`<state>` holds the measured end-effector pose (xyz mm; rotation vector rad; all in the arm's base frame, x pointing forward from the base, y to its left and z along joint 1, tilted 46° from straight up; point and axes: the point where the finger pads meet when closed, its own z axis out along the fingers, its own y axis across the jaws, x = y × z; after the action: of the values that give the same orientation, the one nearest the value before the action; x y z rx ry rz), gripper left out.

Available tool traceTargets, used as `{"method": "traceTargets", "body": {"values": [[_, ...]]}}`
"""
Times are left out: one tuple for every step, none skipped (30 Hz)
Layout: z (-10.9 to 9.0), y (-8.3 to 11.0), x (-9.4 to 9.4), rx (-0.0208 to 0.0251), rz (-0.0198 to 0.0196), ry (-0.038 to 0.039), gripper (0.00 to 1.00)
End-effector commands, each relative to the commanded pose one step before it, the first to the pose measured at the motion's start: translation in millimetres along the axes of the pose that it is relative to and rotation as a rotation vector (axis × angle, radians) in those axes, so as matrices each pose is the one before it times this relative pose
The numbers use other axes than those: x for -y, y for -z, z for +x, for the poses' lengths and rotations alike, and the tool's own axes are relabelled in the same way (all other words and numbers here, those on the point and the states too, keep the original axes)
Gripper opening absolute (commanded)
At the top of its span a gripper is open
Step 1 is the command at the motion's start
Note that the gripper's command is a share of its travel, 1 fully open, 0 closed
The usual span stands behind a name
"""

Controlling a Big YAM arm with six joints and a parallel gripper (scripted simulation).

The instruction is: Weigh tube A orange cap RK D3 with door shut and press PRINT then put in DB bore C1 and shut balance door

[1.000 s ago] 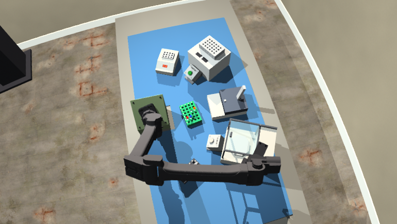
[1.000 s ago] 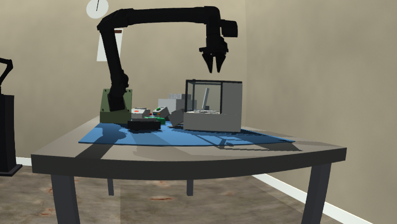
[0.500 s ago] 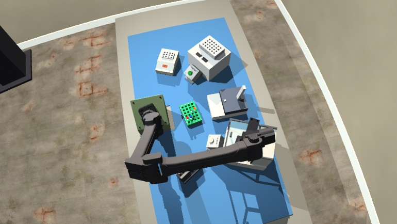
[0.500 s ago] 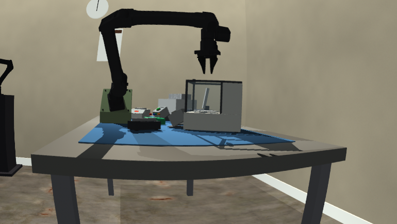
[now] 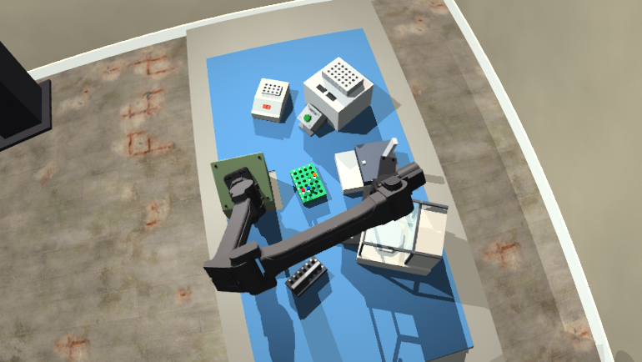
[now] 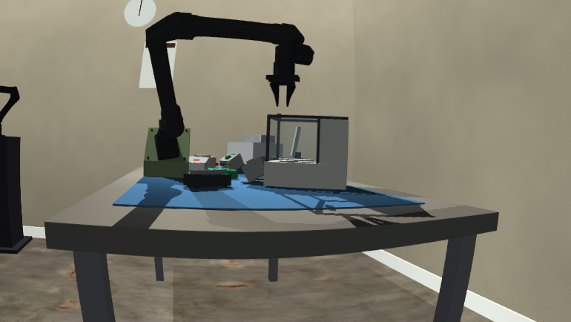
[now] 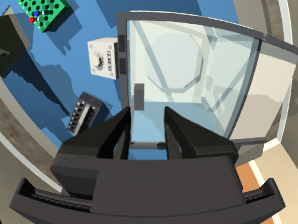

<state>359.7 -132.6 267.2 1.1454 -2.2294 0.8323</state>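
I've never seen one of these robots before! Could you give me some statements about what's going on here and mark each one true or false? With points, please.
1. The end effector [image 6: 282, 105] [image 7: 147, 112] is holding a tube. False: its fingers stand apart with nothing between them.
2. The orange cap [image 5: 313, 174] [image 6: 228, 164] is at the green rack [image 5: 323, 198] [image 6: 231, 174] [image 7: 59, 16]. True.
3. The black magnet block [image 5: 306, 276] [image 6: 207, 179] [image 7: 85, 117] lies on top of the balance [image 5: 430, 228] [image 6: 305, 176] [image 7: 262, 90]. False: it sits on the blue mat [image 5: 233, 81] [image 6: 239, 199] [image 7: 100, 15].
4. The end effector is higher than the balance's glass box. True.
5. The red cap [image 5: 303, 189] [image 6: 216, 164] [image 7: 31, 20] is on the floor. False: it is at the green rack.
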Motion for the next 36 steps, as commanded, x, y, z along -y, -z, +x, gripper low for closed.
{"method": "traceTargets", "body": {"values": [[-17.11,-0.45,-11.34,-0.01078,-0.01175,-0.0059,0.3],[2.56,-2.83,1.45,-0.00167,-0.00345,-0.01091,0.3],[6.52,-6.43,1.96,-0.00709,-0.01367,-0.01758,0.3],[3.49,1.84,-0.19,0.00294,0.00401,-0.005,0.3],[4.9,3.1,0.29,0.00596,0.00729,-0.00943,0.3],[0.0,0.0,0.0,0.0,0.0,0.0,0.3],[0.0,0.0,0.0,0.0,0.0,0.0,0.3],[1.65,1.34,0.5,0.00083,0.00071,-0.00112,0.3],[1.61,1.68,0.98,0.0031,0.00344,-0.00468,0.3],[-1.44,3.6,0.39,0.00428,0.00738,0.004,0.3],[-0.52,2.59,0.9,0.00355,0.00534,0.00031,0.3],[0.91,1.23,1.1,0.00141,0.00151,-0.00243,0.3],[0.91,1.18,1.23,0.0016,0.00164,-0.00302,0.3],[0.83,1.2,1.35,0.00192,0.002,-0.00351,0.3],[0.82,1.2,1.39,0.00196,0.00204,-0.00361,0.3],[0.89,1.17,1.3,0.00164,0.00169,-0.00316,0.3],[0.88,1.15,1.29,0.0016,0.00165,-0.0018,0.3],[0.79,1.14,1.39,0.00188,0.00197,-0.00296,0.3],[0.54,0.89,1.3,0.00135,0.00139,-0.00228,0.3],[-0.39,-0.58,0.13,-0.00149,-0.00175,0.00199,0.3],[-0.08,-0.34,0.13,-0.00097,-0.00118,0.00122,0.3],[0.31,-0.05,0.13,-0.00031,-0.00045,0.00023,0.3],[0.0,0.0,0.0,0.0,0.0,0.0,0.3],[0.0,0.0,0.0,0.0,0.0,0.0,0.3],[0.31,0.26,0.54,0.00167,0.00177,-0.00275,0.3],[1.13,0.26,-0.26,-0.00094,-0.00115,0.00117,0.3],[1.0,0.25,-0.15,-0.0006,-0.00078,0.00066,0.3],[0.63,0.25,0.22,0.00059,0.00056,-0.00112,0.3],[0.38,0.16,0.34,0.00077,0.00076,-0.00139,0.3],[0.27,-0.12,0.09,-0.00069,-0.00086,0.00079,0.3],[0.19,-0.21,0.04,-0.00107,-0.0013,0.00138,0.3],[0.0,-0.24,0.19,-0.00064,-0.00082,0.00074,0.3],[-0.04,-0.2,0.29,-0.00025,-0.00038,0.00014,0.3],[0.1,-0.12,0.15,-0.00087,-0.00112,0.00114,0.3],[0.45,0.05,0.14,-0.00019,-0.00032,0.00006,0.3],[0.36,0.03,0.21,-0.00002,-0.00013,-0.0002,0.3]]}}
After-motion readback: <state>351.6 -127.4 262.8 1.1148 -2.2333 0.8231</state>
